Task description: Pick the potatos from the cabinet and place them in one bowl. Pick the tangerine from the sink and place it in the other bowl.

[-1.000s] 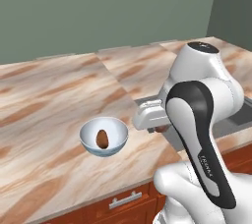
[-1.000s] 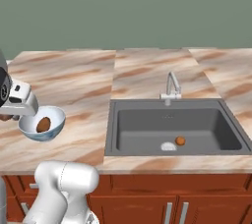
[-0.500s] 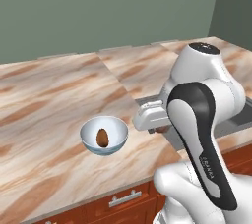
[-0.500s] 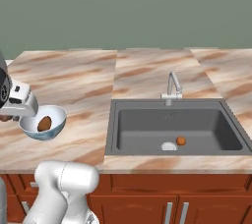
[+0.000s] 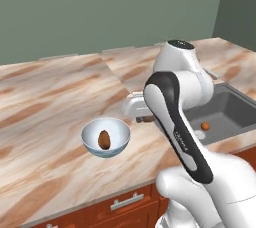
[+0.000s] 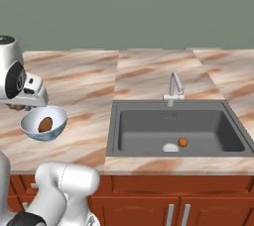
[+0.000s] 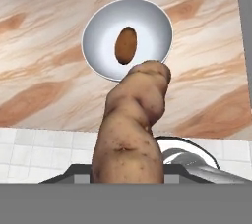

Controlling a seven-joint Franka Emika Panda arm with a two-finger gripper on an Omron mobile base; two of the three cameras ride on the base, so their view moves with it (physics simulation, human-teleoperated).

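Brown potato point(image 7: 130, 134) is clenched in the fingers, held above the tabletop point(image 5: 45, 97) near the pale bowl point(image 5: 106, 137). 1 potato point(image 5: 104, 140) is seen inside it. Tangerine point(image 6: 182, 142) is seen in the sink point(image 6: 149, 126).

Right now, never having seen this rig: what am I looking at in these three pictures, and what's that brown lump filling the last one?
It is a rendered kitchen with a white robot arm on a driving base. Two pictures come from cameras on the base, behind the arm to its left and right; the third comes from a camera on the hand, looking along the tool.

On the marble counter stands a pale bowl with one potato already in it. To the right is a dark sink with a silver faucet and a small tangerine beside the drain.

The brown lump is a second potato, gripped in the tool, which is shut on it, above the counter beside the bowl.
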